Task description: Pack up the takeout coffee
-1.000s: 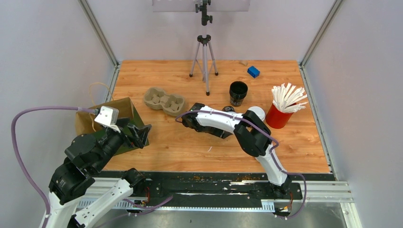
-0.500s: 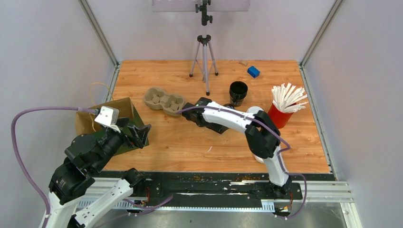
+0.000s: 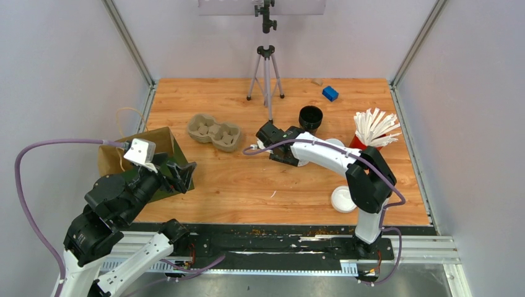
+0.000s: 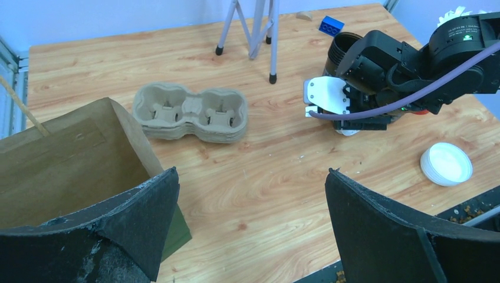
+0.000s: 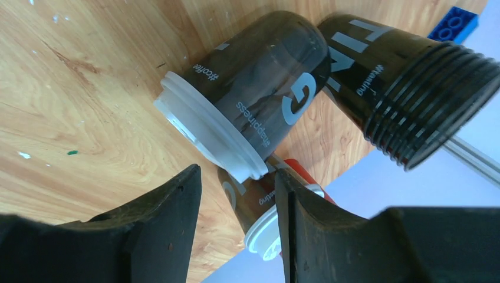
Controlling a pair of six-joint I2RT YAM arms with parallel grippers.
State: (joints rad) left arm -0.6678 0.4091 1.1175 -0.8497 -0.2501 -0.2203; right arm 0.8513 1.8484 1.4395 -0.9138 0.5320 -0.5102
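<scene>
From the top view, the right tool (image 3: 285, 153) sat low near the middle of the tabletop (image 3: 204, 185), tucked in beside the black cup stack (image 3: 310, 117). Its arm covered a lot there, so of the coffee only a bit of the nearer cup's lid and the white top of the farther cup (image 3: 336, 142) peeked out, next to the red cup of white sticks (image 3: 362, 153). The left tool (image 3: 179, 174) hung by the paper bag (image 3: 162, 139), nowhere near the action. In the left wrist view that left tool was spread wide with nothing in it, the cup carrier (image 4: 188, 112) lay well apart from the cups, and a loose lid (image 4: 446, 164) sat off to the side. The right wrist view was the useful one: the right tool was half spread and pinching nothing, with the lid rim of the nearer cup (image 5: 259, 88) right at its tips. My worry was that closing there would catch the lid instead of the paper wall, so the lid could pop off or the cup could tip. The stack and the farther cup also looked crowded close enough to get knocked. Both cups were dark brown-black with white lettering and snug white lids, and I couldn't spot any dents.
</scene>
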